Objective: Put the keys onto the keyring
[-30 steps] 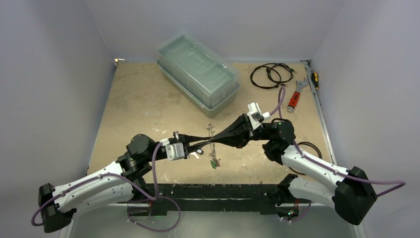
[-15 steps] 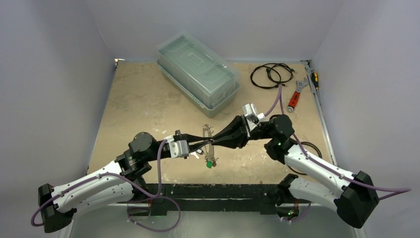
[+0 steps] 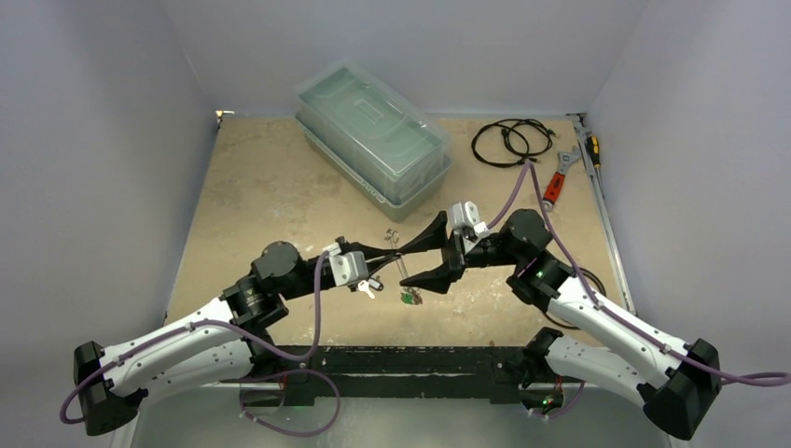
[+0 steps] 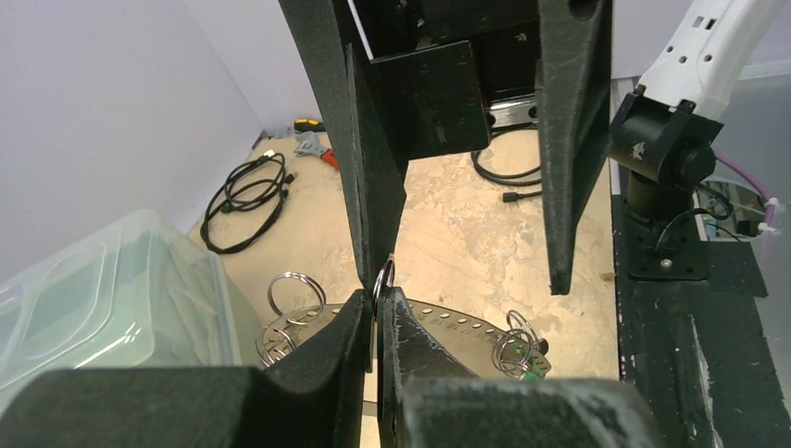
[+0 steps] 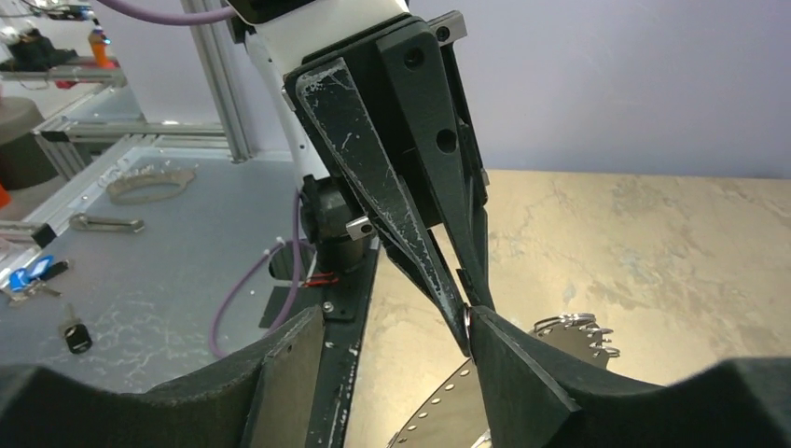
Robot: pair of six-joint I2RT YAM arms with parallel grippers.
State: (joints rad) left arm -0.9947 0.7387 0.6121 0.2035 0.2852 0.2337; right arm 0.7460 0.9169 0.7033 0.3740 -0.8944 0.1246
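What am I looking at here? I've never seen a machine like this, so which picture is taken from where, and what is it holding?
These are two robot arms bolted to a table, each ending in a two-finger gripper. One picture looks down from above; the other two come from cameras on the wrists, each showing its own fingers. On the table lie a clear plastic box, a black cable and a red-handled wrench. The left gripper is pinched shut on a small wire loop at a flat metal keyring with holes along its rim; keys with a green tag hang from it. The right gripper is open, holding nothing.
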